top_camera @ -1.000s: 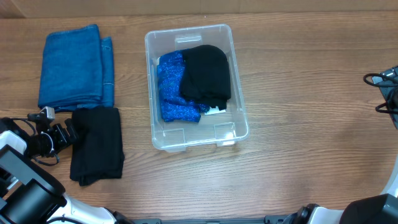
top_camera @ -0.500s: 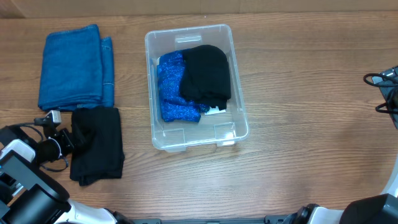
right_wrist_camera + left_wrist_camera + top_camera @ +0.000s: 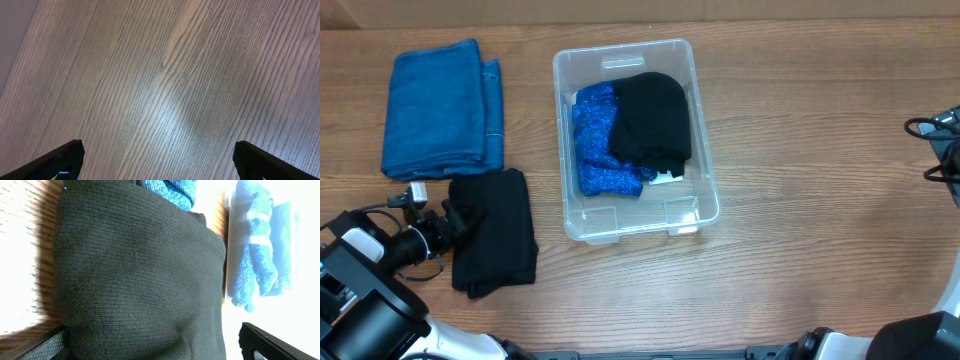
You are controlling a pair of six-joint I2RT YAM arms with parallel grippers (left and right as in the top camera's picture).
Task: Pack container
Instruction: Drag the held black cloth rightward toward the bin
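The clear container [image 3: 708, 190] stands at the table's middle and holds a blue patterned cloth [image 3: 595, 145] and a black cloth [image 3: 650, 118]. It also shows blurred in the left wrist view [image 3: 260, 245]. A folded black cloth [image 3: 495, 232] lies flat on the table to its left. My left gripper [image 3: 454, 224] is at that cloth's left edge. In the left wrist view the left gripper [image 3: 155, 342] is open wide, with the black cloth [image 3: 140, 275] between the jaws and a gap at the right finger. My right gripper [image 3: 159, 152] is open and empty over bare wood.
A folded blue towel [image 3: 440, 105] lies at the back left, just behind the black cloth; its edge shows in the left wrist view [image 3: 172, 189]. Black cables [image 3: 935, 130] sit at the right edge of the table.
My left gripper has moved right. The black cloth on the table has slid right with it, closer to the container. The right arm has not moved.
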